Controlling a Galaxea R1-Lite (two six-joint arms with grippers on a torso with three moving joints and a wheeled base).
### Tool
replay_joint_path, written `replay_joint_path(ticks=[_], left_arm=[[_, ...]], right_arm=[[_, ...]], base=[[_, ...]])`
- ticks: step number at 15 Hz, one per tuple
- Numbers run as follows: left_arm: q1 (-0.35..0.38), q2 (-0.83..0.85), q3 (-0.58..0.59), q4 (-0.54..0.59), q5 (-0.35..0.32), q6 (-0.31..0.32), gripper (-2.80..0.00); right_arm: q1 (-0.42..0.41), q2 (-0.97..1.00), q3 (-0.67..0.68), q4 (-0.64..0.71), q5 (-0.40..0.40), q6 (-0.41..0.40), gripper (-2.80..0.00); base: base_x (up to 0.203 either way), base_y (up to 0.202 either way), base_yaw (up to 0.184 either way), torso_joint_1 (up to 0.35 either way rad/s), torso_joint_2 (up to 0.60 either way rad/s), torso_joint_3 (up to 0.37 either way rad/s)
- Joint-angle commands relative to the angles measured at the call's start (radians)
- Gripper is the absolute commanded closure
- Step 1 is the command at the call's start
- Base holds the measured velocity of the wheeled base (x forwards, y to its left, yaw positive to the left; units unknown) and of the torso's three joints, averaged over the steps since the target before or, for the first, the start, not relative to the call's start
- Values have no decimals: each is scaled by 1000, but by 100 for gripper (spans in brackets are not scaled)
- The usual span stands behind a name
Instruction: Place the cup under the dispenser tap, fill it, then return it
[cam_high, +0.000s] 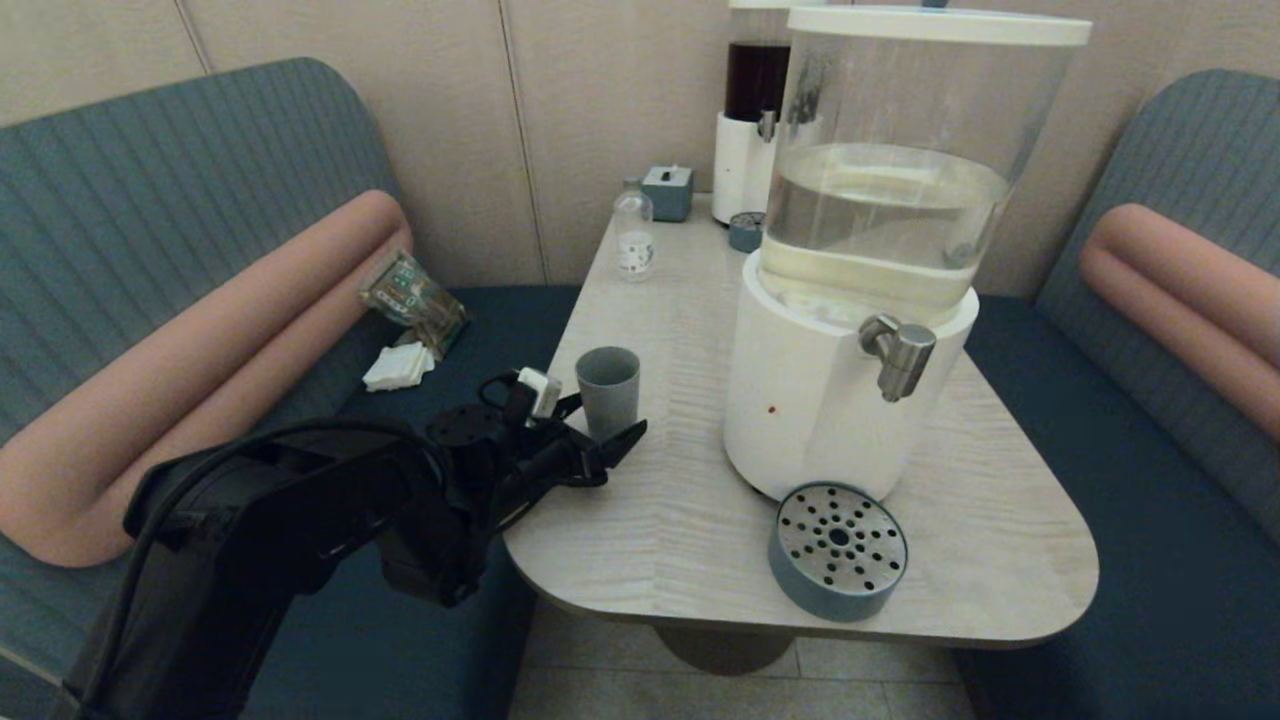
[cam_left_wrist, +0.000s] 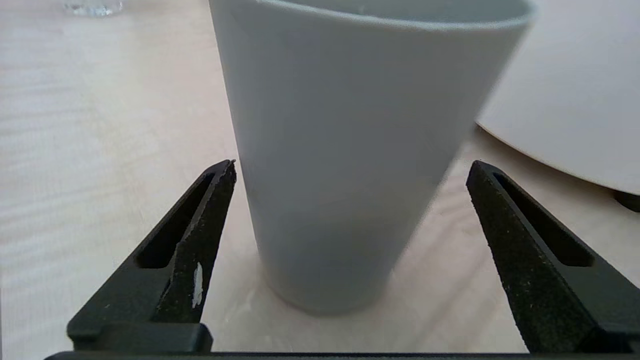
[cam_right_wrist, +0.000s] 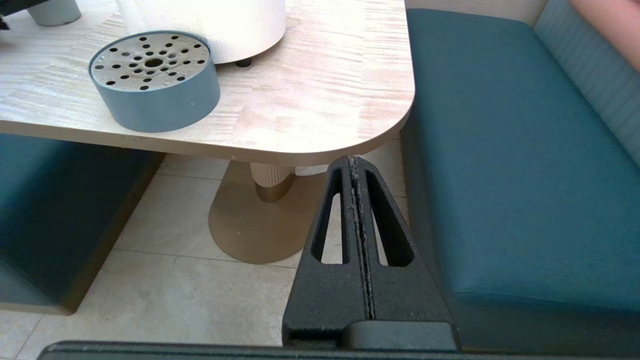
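The grey-blue cup (cam_high: 608, 388) stands upright on the table's left side, well left of the big dispenser (cam_high: 800, 420). My left gripper (cam_high: 612, 428) is open at table height, its two fingers either side of the cup (cam_left_wrist: 350, 150). One fingertip (cam_left_wrist: 225, 172) is almost against the cup wall; the other fingertip (cam_left_wrist: 480, 172) stands clear of it. The brushed-steel dispenser tap (cam_high: 902, 355) juts out above the round drip tray (cam_high: 838, 548), with nothing beneath it. My right gripper (cam_right_wrist: 353, 162) is shut and empty, parked below the table's front right corner.
The table (cam_high: 680, 520) also carries a small clear bottle (cam_high: 633, 235), a blue box (cam_high: 668, 192), a narrow dark-liquid dispenser (cam_high: 755, 110) and a small tray (cam_high: 745, 231) at the back. A snack packet (cam_high: 415, 295) and napkins (cam_high: 398, 366) lie on the left bench.
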Motion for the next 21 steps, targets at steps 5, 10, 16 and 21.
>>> replay_joint_path(ticks=[5,10,16,21], left_arm=[[-1,-145,216,-9,-3,1,-280],[-1,-433,555,-9,6,1,-280],[0,-1016,934,-5,197,-54,-280],[128,-1485,1092,22,385,-119,-280]], right_arm=[[-1,2,0,0,0,-1,0],[0,0,0,-1,0,-1,0],[-1,2,0,0,0,-1,0],[-1,1,0,0,0,-1,0]], base=[[0,0,0,0,0,0],[0,0,0,0,0,0],[0,0,0,0,0,0],[0,0,0,0,0,0]])
